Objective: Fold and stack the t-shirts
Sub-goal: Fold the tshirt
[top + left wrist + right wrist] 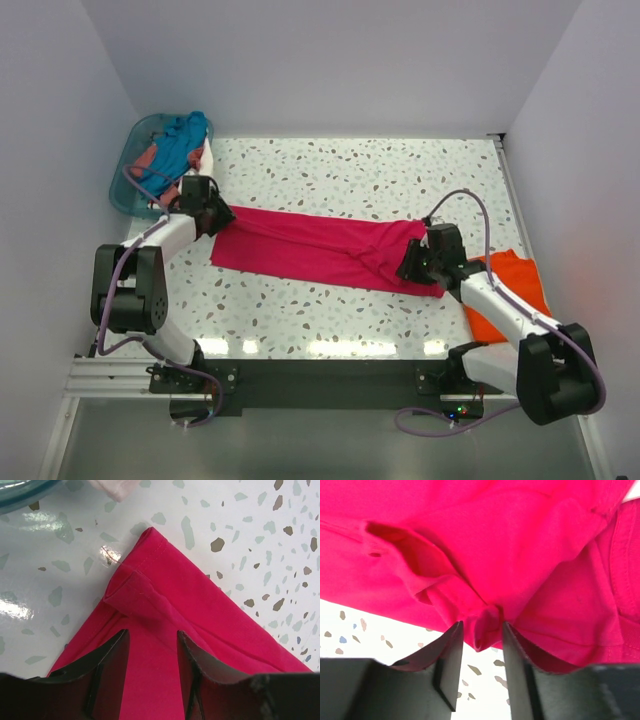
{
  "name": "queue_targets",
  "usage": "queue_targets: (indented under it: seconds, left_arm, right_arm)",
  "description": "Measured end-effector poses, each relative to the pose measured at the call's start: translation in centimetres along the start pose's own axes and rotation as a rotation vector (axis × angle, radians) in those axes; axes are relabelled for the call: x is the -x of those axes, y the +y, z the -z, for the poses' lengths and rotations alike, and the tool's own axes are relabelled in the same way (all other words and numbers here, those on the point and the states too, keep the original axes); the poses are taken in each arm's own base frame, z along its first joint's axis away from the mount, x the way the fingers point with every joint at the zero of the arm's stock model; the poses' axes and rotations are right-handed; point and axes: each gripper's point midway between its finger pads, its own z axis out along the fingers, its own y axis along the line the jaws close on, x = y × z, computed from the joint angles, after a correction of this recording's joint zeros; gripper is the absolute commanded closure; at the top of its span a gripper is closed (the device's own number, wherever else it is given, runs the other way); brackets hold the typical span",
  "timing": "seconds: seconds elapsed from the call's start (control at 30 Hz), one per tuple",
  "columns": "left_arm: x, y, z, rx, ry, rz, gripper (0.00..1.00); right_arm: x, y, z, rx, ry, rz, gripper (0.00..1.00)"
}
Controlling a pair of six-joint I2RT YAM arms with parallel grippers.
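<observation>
A magenta t-shirt (320,245) lies on the table as a long folded strip between my two grippers. My left gripper (215,215) is at the strip's left end. In the left wrist view it (152,645) stands open just above the cloth (200,605), near a folded corner, gripping nothing. My right gripper (415,262) is at the strip's right end. In the right wrist view its jaws (481,627) stand apart, with a bunched fold of the magenta cloth (495,540) lying loosely between the tips.
An orange t-shirt (512,285) lies flat at the right edge, partly under my right arm. A translucent teal basin (125,175) at the back left holds a teal shirt (180,140) and a salmon one (150,165). White walls close in the speckled table (350,170).
</observation>
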Motion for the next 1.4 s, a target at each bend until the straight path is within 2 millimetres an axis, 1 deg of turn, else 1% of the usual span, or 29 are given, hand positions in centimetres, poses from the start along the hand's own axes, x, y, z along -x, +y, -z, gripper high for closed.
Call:
queue_targets:
  seconds: [0.13, 0.23, 0.3, 0.4, 0.43, 0.47, 0.53, 0.7, 0.8, 0.9, 1.03, 1.1, 1.2, 1.23, 1.27, 1.33, 1.37, 1.4]
  left_arm:
    - [0.0, -0.1, 0.1, -0.006, 0.003, -0.001, 0.52]
    - [0.1, -0.3, 0.3, -0.015, -0.001, -0.003, 0.52]
    - [0.3, -0.4, 0.5, -0.022, -0.004, -0.003, 0.52]
    - [0.4, -0.6, 0.7, -0.029, -0.008, -0.003, 0.52]
    - [0.4, -0.7, 0.7, -0.030, -0.008, -0.003, 0.52]
    - [0.4, -0.7, 0.7, -0.031, -0.007, -0.003, 0.52]
    - [0.4, -0.7, 0.7, -0.032, -0.007, -0.003, 0.52]
    - [0.3, -0.8, 0.7, -0.038, -0.001, -0.006, 0.52]
    - [0.2, -0.8, 0.8, -0.041, 0.001, -0.017, 0.52]
    - [0.2, -0.8, 0.8, -0.044, 0.002, -0.021, 0.52]
    - [0.2, -0.8, 0.8, -0.047, 0.004, -0.025, 0.52]
    - [0.2, -0.9, 0.8, -0.050, 0.006, -0.025, 0.52]
    - [0.2, -1.1, 1.0, -0.059, 0.005, -0.026, 0.52]
    - [0.2, -1.2, 1.1, -0.061, 0.005, -0.026, 0.52]
    - [0.3, -1.2, 1.1, -0.064, 0.005, -0.026, 0.52]
    - [0.3, -1.3, 1.3, -0.068, 0.003, -0.027, 0.52]
    - [0.4, -1.4, 1.3, -0.070, 0.001, -0.027, 0.52]
    - [0.5, -1.4, 1.4, -0.072, -0.001, -0.027, 0.51]
  right_arm:
    - [1.0, 0.4, 0.9, 0.013, -0.048, 0.017, 0.53]
    - [2.5, 0.9, 1.5, 0.017, -0.088, 0.027, 0.50]
    - [3.5, 1.6, 1.5, 0.026, -0.103, 0.039, 0.48]
    - [4.5, 2.7, 0.5, 0.035, -0.092, 0.069, 0.45]
    - [4.5, 3.1, 0.0, 0.037, -0.081, 0.080, 0.44]
    - [4.9, 3.5, -1.1, 0.037, -0.066, 0.097, 0.44]
    - [4.6, 4.1, -2.2, 0.038, -0.039, 0.115, 0.45]
    - [3.8, 5.0, -4.9, 0.034, 0.015, 0.144, 0.67]
    - [2.9, 6.2, -5.5, 0.038, 0.030, 0.177, 0.80]
    - [1.7, 8.1, -5.4, 0.062, 0.034, 0.225, 0.82]
    - [-0.2, 10.2, -5.0, 0.084, 0.039, 0.279, 0.82]
    - [-1.3, 10.8, -4.6, 0.087, 0.037, 0.300, 0.79]
    - [-2.7, 10.8, -4.1, 0.080, 0.038, 0.326, 0.72]
    - [-3.1, 10.7, -3.9, 0.077, 0.038, 0.330, 0.66]
    - [-3.3, 10.6, -3.8, 0.070, 0.037, 0.336, 0.64]
    - [-3.7, 10.3, -3.3, 0.066, 0.035, 0.345, 0.60]
    - [-3.8, 10.4, -2.9, 0.070, 0.032, 0.349, 0.55]
    - [-3.7, 10.5, -2.5, 0.075, 0.023, 0.350, 0.54]
